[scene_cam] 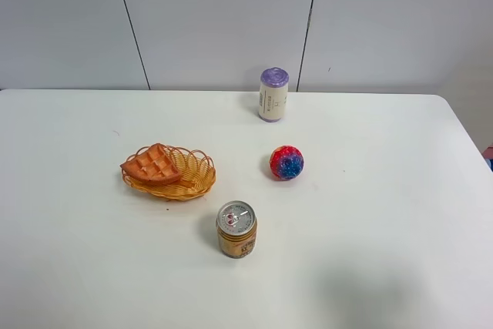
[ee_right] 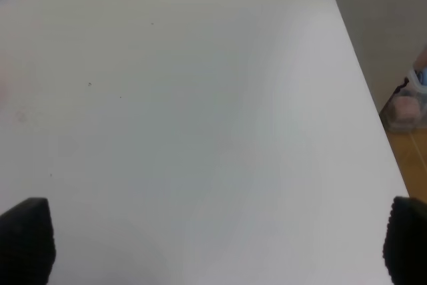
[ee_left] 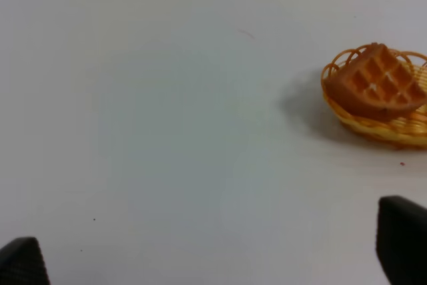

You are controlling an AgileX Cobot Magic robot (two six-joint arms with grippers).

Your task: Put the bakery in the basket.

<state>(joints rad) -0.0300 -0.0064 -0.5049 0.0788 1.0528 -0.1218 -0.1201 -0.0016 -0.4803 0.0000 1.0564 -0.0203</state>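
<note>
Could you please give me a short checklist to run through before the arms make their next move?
1. Waffle wedge in the basket: ok, though it lies at one end, partly over the rim.
2. Basket upright on the table: ok.
3. Left hand open and empty: ok, its fingertips stand wide apart over bare table.
4. Right hand open and empty: ok.
5. Speckled ball, gold can and purple-capped cylinder apart from the basket: ok.
6. Wedge stable against tipping out: cannot tell.
</note>
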